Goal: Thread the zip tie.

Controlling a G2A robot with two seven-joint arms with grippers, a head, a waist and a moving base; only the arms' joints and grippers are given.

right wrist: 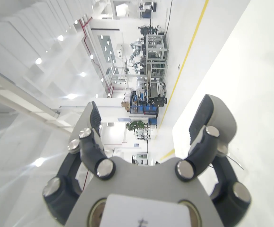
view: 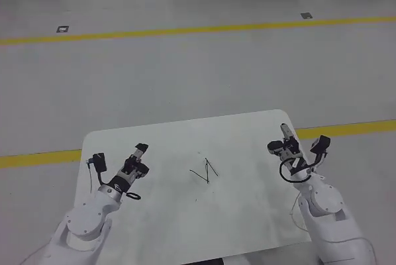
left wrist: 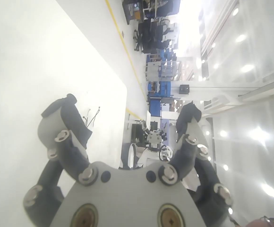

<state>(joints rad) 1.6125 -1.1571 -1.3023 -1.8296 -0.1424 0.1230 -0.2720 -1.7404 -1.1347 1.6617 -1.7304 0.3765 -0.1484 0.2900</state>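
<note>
Hovering over the far half of the white surface [view: 251, 212], the left arm [view: 118, 182] and right arm [view: 297, 165] sit well apart, each with its jaws spread and holding nothing. Between them, at mid-surface, thin black zip ties [view: 204, 173] lie loosely crossed. Beyond the surface runs a yellow floor line [view: 185, 30].

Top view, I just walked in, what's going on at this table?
A two-armed robot is set up to thread a zip tie, but nothing is being handled yet. The zip tie lies loose near the middle of the white table; it is too thin to tell whether it is one strip or several. The left gripper and the right gripper are both open and empty, one on each side of the zip tie and well apart from it.
</note>
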